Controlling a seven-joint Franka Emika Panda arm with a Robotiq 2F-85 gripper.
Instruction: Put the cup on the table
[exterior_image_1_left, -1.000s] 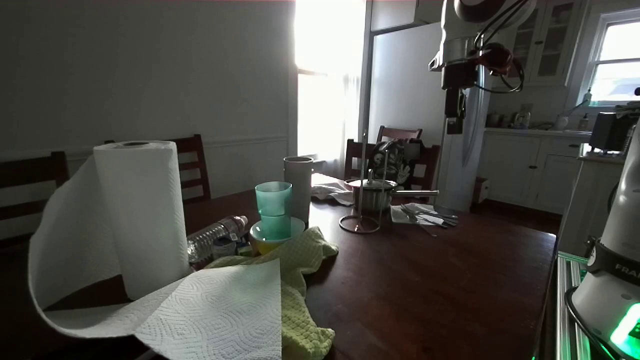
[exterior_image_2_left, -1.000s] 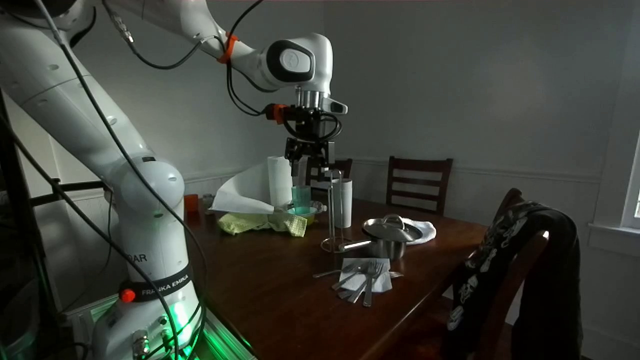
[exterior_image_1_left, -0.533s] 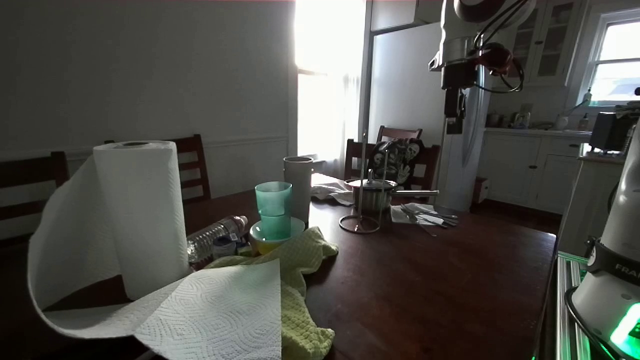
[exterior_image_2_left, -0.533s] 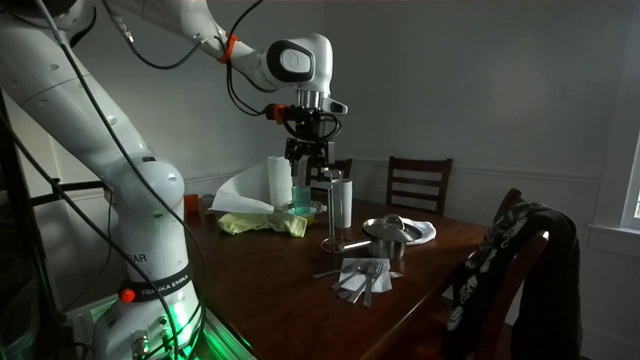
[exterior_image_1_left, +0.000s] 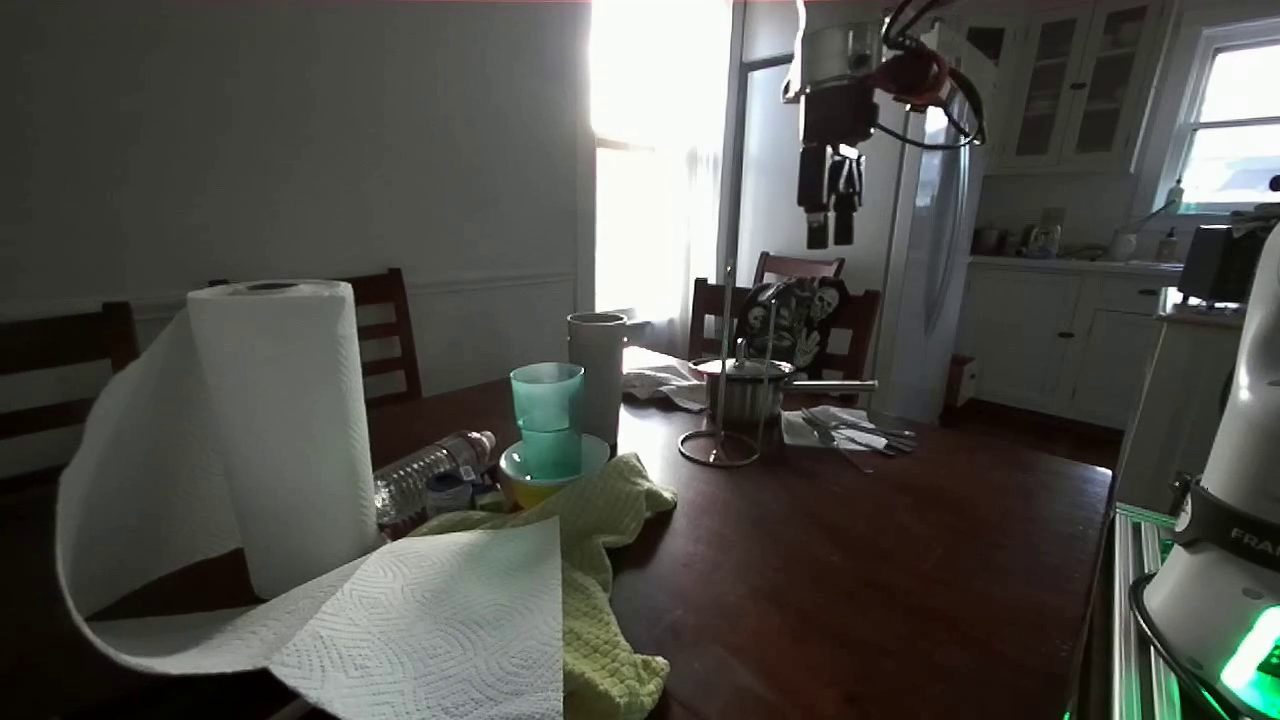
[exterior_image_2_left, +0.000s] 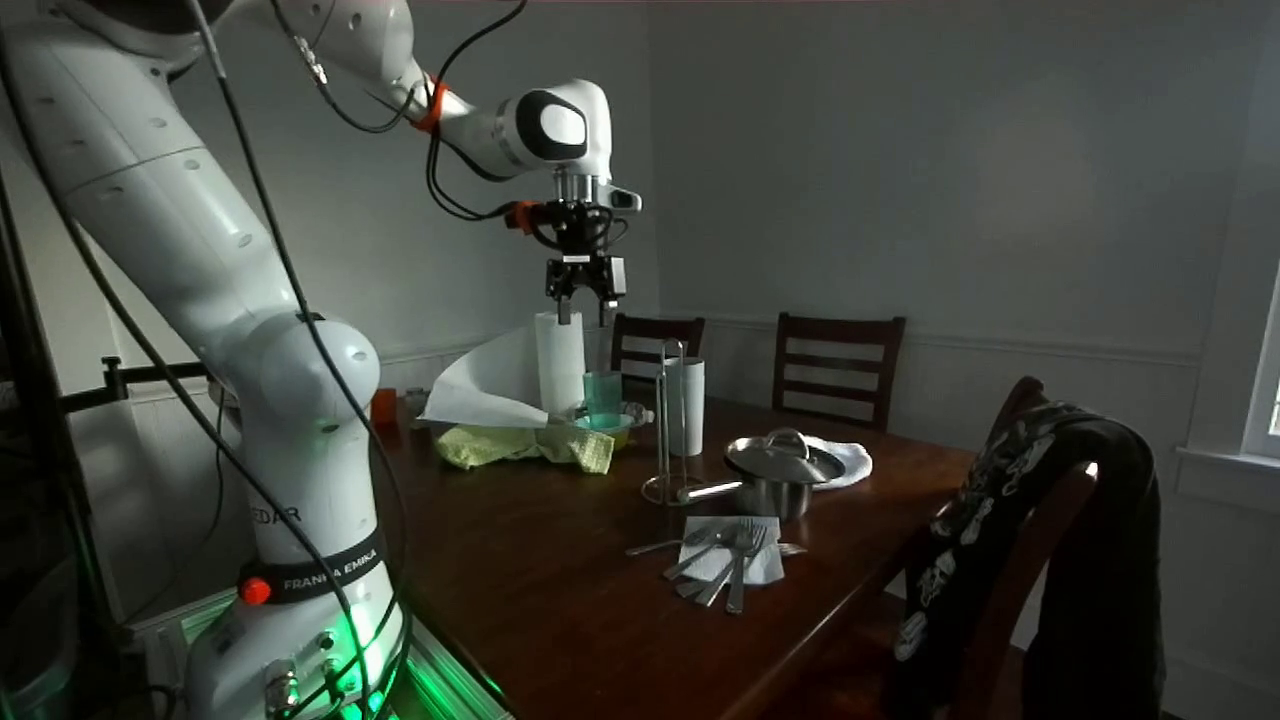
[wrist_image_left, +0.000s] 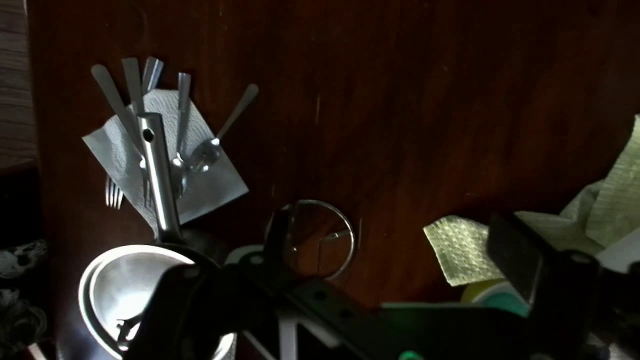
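The cup (exterior_image_1_left: 547, 420) stands upright, its long axis vertical and square to the table (exterior_image_1_left: 900, 570), the wider mouth facing up and the narrower base set down inside a bowl (exterior_image_1_left: 512, 470). A level line crosses it near mid-height. The bowl sits toward the edge lined with two chairs (exterior_image_2_left: 840, 326), across from the robot's base (exterior_image_1_left: 1195, 610), well away from the corner nearest both that base and the black cloth (exterior_image_1_left: 795, 320). Just beside the cup rises a taller cylindrical container (exterior_image_1_left: 600, 382); a yellow-green cloth (exterior_image_1_left: 605, 505) spreads from the bowl toward the robot's edge. Near the edge by the black cloth, a pot (exterior_image_2_left: 790, 498) points its handle at the robot's edge, and cutlery (exterior_image_2_left: 737, 590) lies on a napkin (exterior_image_2_left: 767, 572). A wire stand (exterior_image_1_left: 720, 463) is between pot and bowl. The gripper (exterior_image_2_left: 583, 316) hangs fingers-down over the table, higher than the cup and well apart from it, released, its fingers spread; in the wrist view bare wood and part of the wire stand's ring show in the gap.
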